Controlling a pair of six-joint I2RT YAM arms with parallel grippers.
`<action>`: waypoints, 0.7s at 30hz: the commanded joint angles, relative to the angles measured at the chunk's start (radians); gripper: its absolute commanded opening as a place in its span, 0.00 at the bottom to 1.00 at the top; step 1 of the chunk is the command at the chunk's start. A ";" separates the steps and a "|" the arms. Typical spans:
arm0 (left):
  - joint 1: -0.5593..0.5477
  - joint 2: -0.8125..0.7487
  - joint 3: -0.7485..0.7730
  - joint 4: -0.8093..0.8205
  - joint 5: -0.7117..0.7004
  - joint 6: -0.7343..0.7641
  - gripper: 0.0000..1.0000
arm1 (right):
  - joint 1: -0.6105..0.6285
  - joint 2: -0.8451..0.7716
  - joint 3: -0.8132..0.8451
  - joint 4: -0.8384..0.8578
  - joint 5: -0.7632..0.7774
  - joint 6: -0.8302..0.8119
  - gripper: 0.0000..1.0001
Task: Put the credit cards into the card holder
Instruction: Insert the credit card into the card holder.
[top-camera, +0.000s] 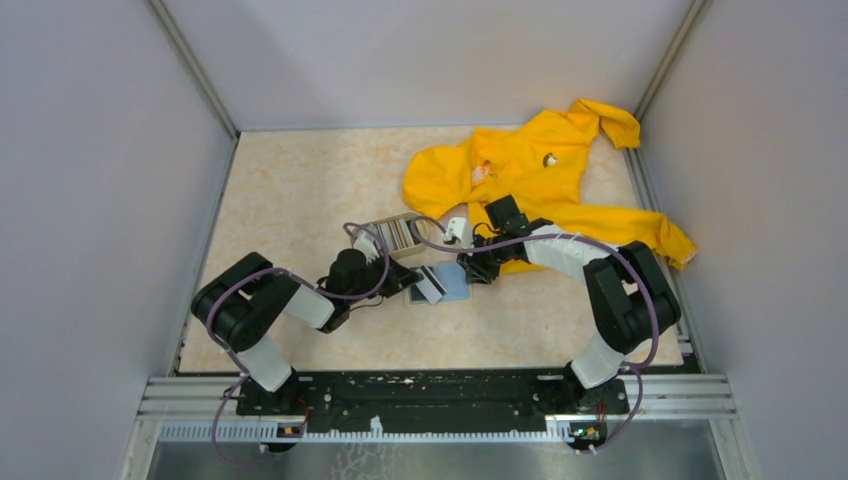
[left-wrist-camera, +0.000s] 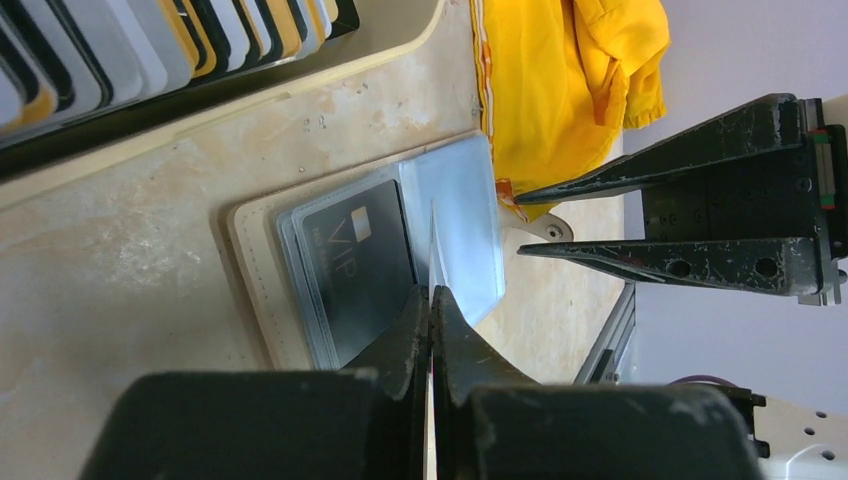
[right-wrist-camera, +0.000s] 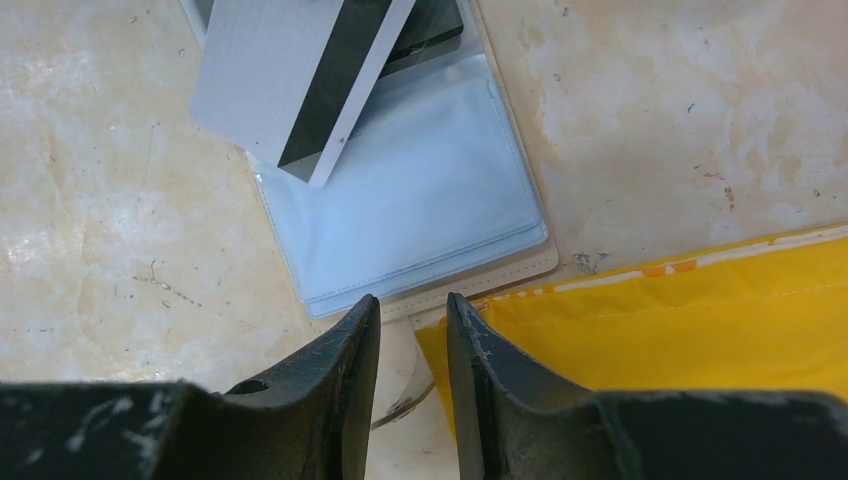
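The card holder (top-camera: 455, 287) lies open on the table, its clear sleeves showing in the right wrist view (right-wrist-camera: 410, 210). The dark grey credit card (left-wrist-camera: 355, 262), marked VIP, sits inside a sleeve on the holder's left page. My left gripper (left-wrist-camera: 431, 296) is shut on the light blue credit card (right-wrist-camera: 255, 80). It holds the card on edge over the holder's middle, black stripe showing. My right gripper (right-wrist-camera: 412, 302) is open at the holder's far edge, over its strap, touching nothing; it also shows in the left wrist view (left-wrist-camera: 520, 222).
A cream tray (top-camera: 381, 228) with several cards standing in it sits just behind the holder, and shows in the left wrist view (left-wrist-camera: 300, 85). A yellow garment (top-camera: 540, 170) lies at the back right, its hem against the holder's edge (right-wrist-camera: 680, 320). Grey walls enclose the table.
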 joint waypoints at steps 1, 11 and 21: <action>-0.014 0.010 0.034 -0.092 0.000 0.006 0.00 | 0.002 0.011 0.045 0.004 0.000 0.008 0.32; -0.020 0.010 0.088 -0.272 -0.006 0.042 0.00 | 0.006 0.009 0.045 0.004 -0.002 0.006 0.32; -0.022 0.037 0.191 -0.469 -0.003 0.102 0.01 | 0.021 0.013 0.043 0.009 0.007 0.008 0.32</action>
